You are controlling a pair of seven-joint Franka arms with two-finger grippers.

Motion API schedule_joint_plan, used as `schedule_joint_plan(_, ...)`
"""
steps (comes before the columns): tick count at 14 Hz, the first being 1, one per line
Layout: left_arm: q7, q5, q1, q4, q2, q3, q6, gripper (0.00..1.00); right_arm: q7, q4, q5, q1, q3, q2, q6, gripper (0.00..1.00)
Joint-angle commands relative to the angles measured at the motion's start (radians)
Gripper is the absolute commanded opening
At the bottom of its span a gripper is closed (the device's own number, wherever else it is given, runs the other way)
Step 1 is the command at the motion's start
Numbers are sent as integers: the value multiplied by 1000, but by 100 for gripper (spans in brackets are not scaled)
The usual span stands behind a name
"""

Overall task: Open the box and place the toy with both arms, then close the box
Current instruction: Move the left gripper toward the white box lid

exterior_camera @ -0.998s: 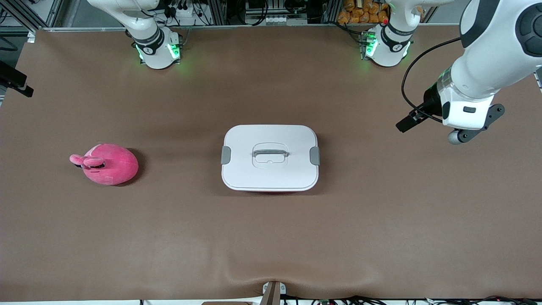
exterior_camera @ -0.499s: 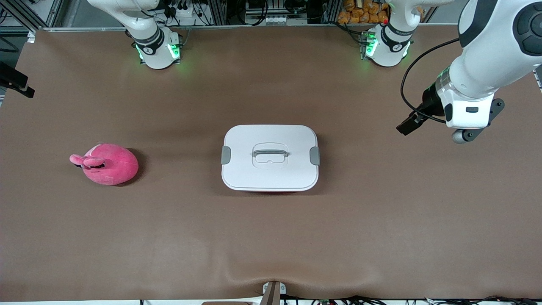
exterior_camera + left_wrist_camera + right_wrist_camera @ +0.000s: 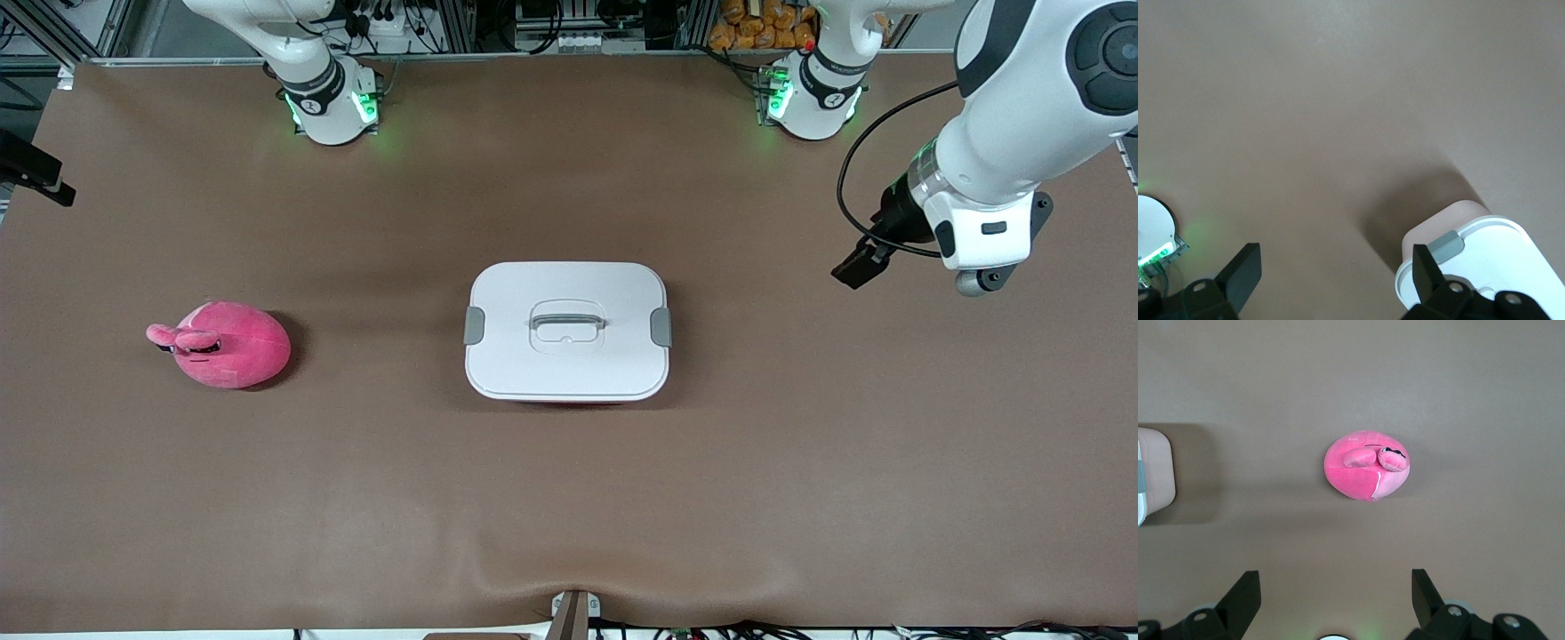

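Toy (image 3: 222, 345): a hot-pink plush blob lying on the desk (image 3: 356, 498) at middle left of the front view, toward the right arm's end. Its long axis runs along the desk's length; the two lighter-pink ears and the dark face mark sit at the end that points away from the box. Nothing touches it.
Toy, right wrist view (image 3: 1367, 465): seen from above, mid-frame, ears and dark face mark uppermost, bare desk all round.
Right tool (image 3: 1331, 603): partly in the front view, at its left edge, up in the air over the toy; its two dark fingers (image 3: 1243, 597) stand wide apart with nothing between them.
Box (image 3: 566, 331): at the centre of the front view, well apart from the toy, about level with it in nearness to the front camera. Long axis along the desk's length.
Lid (image 3: 569, 293): white, seated on the box, so the contents cannot be seen.
Clips (image 3: 474, 325): grey, one on each short end of the lid, both lying flat against it.
Handle (image 3: 567, 318): grey, lying in its recess at mid-lid, parallel to the box's long axis.
Box wall (image 3: 1441, 223): translucent pink, showing under the lid's corner in the left wrist view, with one grey clip above it.
Writing: none that can be read on the box or the toy.
Left tool (image 3: 1338, 277): in the air at upper right of the front view, over bare desk toward the left arm's end, clear of the box; its fingers (image 3: 1245, 273) are spread wide and hold nothing.
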Motion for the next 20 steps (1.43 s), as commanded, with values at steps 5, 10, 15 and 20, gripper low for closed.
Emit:
schedule_joint_plan(5, -114, 19, -18, -2, -1, -6, -5, 100, 14, 11, 13, -10, 4, 5, -3, 100)
schedule_joint_plan(10, -162, 19, -21, -1, 14, -6, -8, 100, 16, 19, 7, -4, 5, 38, -5, 100)
schedule_joint_plan(15, -169, 19, -23, -4, 19, -6, -8, 100, 14, 19, 13, -7, 5, 40, -4, 100)
schedule_joint_plan(20, -201, 34, -46, -1, 50, -6, -2, 100, 14, 21, 13, -6, 5, 40, -4, 100)
